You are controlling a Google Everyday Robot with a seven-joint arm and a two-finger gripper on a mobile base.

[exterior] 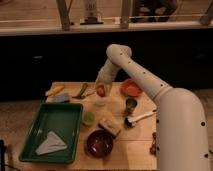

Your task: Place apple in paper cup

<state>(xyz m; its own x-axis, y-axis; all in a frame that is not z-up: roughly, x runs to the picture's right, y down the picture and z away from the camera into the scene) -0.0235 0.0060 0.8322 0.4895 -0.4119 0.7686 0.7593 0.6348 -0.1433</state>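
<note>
The apple (101, 90) is a small red-orange fruit in my gripper (101, 90) at the far middle of the wooden table (135, 145). The gripper is opening around it. The white paper cup (100, 101) stands directly below the apple, its rim just under the fruit. My white arm reaches in from the lower right, bends at the top and comes down onto the cup.
An orange bowl (131, 88) and a dark metal cup (131, 104) lie right of the cup. A light green cup (88, 118), a dark red bowl (99, 142), a sponge (109, 126) and a white brush (140, 118) lie in front. A green tray (35, 131) is at left.
</note>
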